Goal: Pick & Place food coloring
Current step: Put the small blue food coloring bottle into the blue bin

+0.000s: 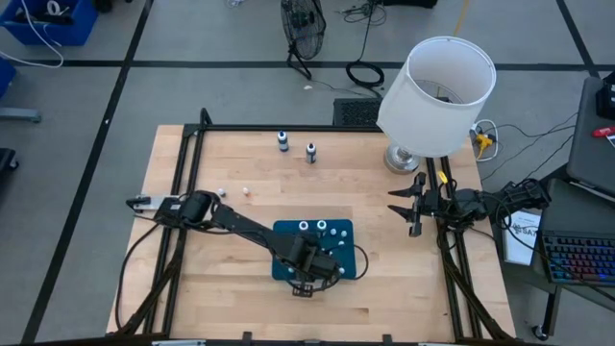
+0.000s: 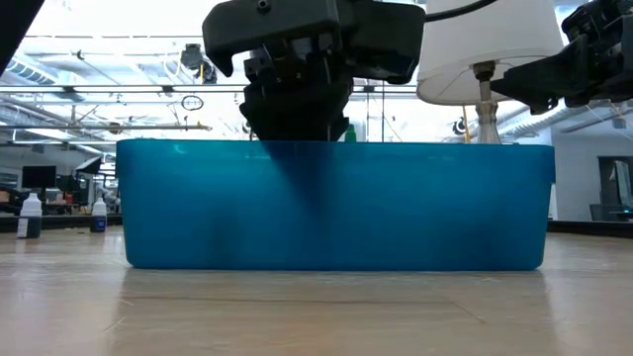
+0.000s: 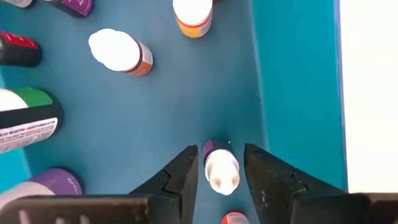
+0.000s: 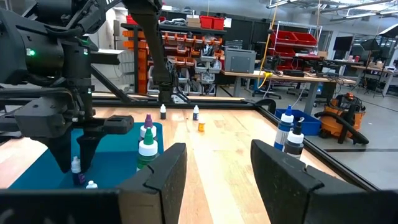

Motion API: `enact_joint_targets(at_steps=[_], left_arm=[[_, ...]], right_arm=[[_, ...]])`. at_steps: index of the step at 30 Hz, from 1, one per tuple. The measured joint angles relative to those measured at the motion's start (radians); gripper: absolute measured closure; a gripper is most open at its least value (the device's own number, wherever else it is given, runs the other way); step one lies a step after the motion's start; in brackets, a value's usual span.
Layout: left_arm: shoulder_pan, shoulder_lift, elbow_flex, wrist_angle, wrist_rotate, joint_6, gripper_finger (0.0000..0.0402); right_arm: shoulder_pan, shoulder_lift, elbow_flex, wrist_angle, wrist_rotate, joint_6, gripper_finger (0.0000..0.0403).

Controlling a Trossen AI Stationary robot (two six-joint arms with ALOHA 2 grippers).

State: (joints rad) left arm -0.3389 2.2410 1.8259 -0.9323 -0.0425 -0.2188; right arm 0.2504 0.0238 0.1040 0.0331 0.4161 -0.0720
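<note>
While the left tool [image 3: 219, 171] hangs inside the blue tray [image 1: 288, 231], its two dark fingers [image 3: 180, 177] stand on both sides of one small food coloring bottle [image 3: 221, 168] with a whitish cap and a purple label. The fingers are very near the cap, but a thin gap shows on each side, so I cannot tell if they grip it or only stand around it. This bottle is upright on the tray floor, close to the tray wall. More small bottles stand around it in the same tray, for example one with an orange label [image 3: 121, 53]. Two other bottles [image 1: 282, 141] stand far from the tray, near the back edge of the tabletop [image 1: 231, 173]. The right tool [image 1: 415, 204] waits near the right edge of the tabletop, beside the lamp [image 1: 437, 96], with its fingers apart and nothing between them.
</note>
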Motion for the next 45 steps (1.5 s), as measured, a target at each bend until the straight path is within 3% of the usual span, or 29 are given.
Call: enact_joint_targets(at_steps=[15, 21, 27, 33, 38, 45], left_arm=[[-0.001, -0.058, 0.000, -0.017, 0.016, -0.001, 0.0266], [-0.003, -0.132, 0.000, -0.040, 0.015, -0.003, 0.0266], [-0.015, -0.247, 0.000, -0.172, -0.036, -0.032, 0.0266], [-0.067, -0.348, 0.001, -0.421, -0.217, -0.275, 0.0266], [-0.088, -0.385, -0.024, -0.609, -0.280, -0.520, 0.0265], [-0.069, -0.555, -0.314, -0.641, -0.244, -0.724, 0.0225]], right_arm=[[0.000, 0.000, 0.000, 0.000, 0.000, 0.000, 0.0236], [0.000, 0.000, 0.000, -0.001, 0.000, 0.000, 0.0236], [0.000, 0.000, 0.000, 0.000, 0.000, 0.000, 0.0236], [0.000, 0.001, 0.000, -0.001, 0.000, 0.000, 0.0236], [0.000, 0.001, 0.000, 0.000, 0.000, 0.000, 0.0236], [0.000, 0.001, 0.000, 0.000, 0.000, 0.000, 0.0236]])
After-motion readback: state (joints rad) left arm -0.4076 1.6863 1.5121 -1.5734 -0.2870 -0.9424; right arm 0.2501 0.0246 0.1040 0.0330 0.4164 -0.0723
